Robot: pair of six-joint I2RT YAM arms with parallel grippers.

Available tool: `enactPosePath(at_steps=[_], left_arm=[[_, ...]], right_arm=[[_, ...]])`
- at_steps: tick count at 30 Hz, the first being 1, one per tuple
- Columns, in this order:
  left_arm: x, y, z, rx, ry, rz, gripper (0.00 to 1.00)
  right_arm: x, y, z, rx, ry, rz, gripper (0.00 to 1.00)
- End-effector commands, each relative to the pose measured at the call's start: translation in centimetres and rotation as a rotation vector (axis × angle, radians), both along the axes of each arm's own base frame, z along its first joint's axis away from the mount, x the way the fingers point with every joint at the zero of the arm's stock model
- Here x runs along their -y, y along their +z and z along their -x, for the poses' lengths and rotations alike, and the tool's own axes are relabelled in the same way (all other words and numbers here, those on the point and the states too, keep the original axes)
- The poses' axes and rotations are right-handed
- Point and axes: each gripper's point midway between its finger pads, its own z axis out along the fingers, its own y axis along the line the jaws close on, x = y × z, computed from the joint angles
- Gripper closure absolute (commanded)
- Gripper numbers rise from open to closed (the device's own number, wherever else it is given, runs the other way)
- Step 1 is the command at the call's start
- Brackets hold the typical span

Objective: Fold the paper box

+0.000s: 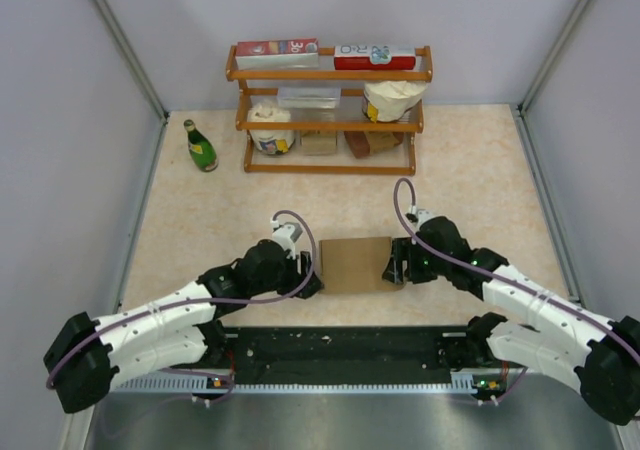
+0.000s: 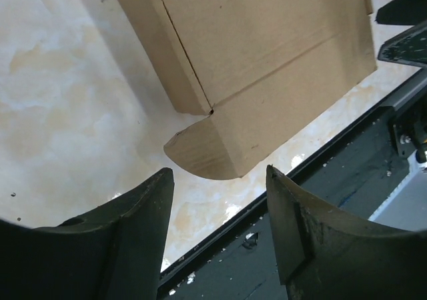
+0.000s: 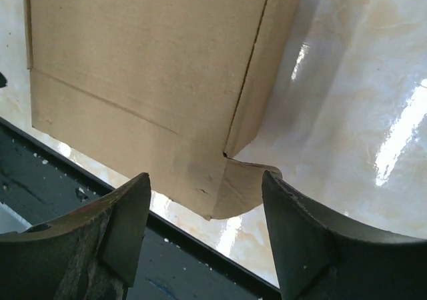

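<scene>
The paper box [image 1: 354, 264] is a plain brown cardboard box lying near the table's front edge, between both grippers. In the left wrist view the box [image 2: 267, 53] shows a side flap folded along its left edge and a rounded tab at its near corner. In the right wrist view the box [image 3: 147, 80] shows its right side flap and a rounded tab. My left gripper [image 1: 310, 282] [image 2: 220, 180] is open and empty, just off the box's near-left corner. My right gripper [image 1: 393, 270] [image 3: 207, 183] is open and empty, just off the near-right corner.
A wooden shelf [image 1: 330, 75] at the back holds red-and-white cartons, white tubs and small brown blocks. A green bottle [image 1: 200, 146] stands to its left. A black rail [image 1: 340, 350] runs along the table's front edge, close below the box.
</scene>
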Motion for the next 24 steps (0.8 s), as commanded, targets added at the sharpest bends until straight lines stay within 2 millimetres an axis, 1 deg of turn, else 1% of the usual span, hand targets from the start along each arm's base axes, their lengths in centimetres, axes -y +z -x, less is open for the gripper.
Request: enactPosePath(at_steps=[1, 4, 7, 14, 20, 24], left_arm=[[1.7, 1.5, -1.7, 0.052, 0.041, 0.013, 0.38], [1.9, 1.0, -1.7, 0.049, 0.044, -0.007, 0.38], [2.3, 1.4, -1.8, 0.055, 0.043, 0.011, 0.38], [3.0, 1.1, -1.8, 0.045, 0.026, 0.002, 0.38], [3.4, 0.1, -1.6, 0.021, 0.008, -0.034, 0.39], [3.8, -0.1, -1.6, 0.006, -0.002, -0.042, 0.39]], right_arm=[[-1.3, 0.6, -0.5, 0.038, 0.012, -0.035, 0.33], [-1.0, 0.2, -0.4, 0.03, 0.002, -0.026, 0.33], [-1.1, 0.0, -0.2, 0.021, 0.005, -0.029, 0.33], [-1.3, -0.7, 0.1, -0.008, 0.013, -0.033, 0.36], [-1.7, -0.5, 0.1, -0.006, 0.022, -0.048, 0.36], [-1.7, -0.7, 0.3, -0.016, 0.027, -0.05, 0.35]])
